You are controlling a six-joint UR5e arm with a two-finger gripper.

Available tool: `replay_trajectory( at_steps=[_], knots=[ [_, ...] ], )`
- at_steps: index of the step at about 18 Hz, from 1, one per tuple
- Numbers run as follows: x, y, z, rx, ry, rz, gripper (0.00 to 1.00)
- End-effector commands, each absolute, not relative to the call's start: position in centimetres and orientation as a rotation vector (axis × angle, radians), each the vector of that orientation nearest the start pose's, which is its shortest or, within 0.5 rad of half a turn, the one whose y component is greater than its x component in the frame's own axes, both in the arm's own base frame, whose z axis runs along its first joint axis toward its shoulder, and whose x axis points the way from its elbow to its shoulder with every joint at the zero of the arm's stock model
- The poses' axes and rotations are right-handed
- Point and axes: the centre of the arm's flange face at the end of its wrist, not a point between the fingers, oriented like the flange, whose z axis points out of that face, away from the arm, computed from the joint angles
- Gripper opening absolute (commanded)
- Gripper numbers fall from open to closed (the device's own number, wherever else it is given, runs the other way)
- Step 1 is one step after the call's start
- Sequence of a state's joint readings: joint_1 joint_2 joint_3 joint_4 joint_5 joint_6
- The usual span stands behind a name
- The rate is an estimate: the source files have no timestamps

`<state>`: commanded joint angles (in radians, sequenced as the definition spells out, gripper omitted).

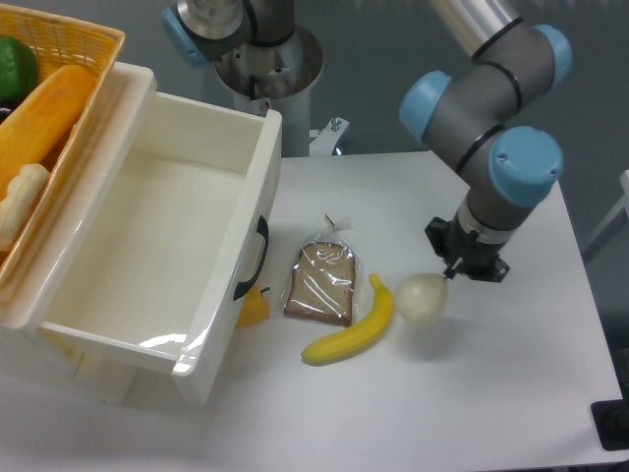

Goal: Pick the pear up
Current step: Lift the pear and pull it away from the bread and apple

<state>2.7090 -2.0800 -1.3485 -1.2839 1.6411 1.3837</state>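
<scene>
The pear is a pale cream roundish fruit held up above the white table by my gripper, right of centre, with its thin stem pointing up and right. It hangs just right of the tip of a yellow banana. My gripper hangs from the grey and blue arm, pointing down, holding the pear close to the stem. Its body is black, and the jaws are closed on the pear.
A slice of bread in a clear bag lies left of the banana. A large white open bin fills the left side, with a small orange-yellow fruit at its base. A yellow basket of produce sits behind it.
</scene>
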Motion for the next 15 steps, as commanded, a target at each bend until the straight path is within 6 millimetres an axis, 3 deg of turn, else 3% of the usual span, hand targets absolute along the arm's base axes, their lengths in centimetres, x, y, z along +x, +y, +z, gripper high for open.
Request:
replay_trajectory(
  at_steps=[5,8,15],
  knots=[
    [-59.0,40.7,33.9,-3.194,0.383,0.112,0.0],
    [-60.6,39.4,34.4,-3.18,0.34,0.113,0.0],
    [-60.6,38.9,35.4,-3.173,0.312,0.108,0.0]
  ],
)
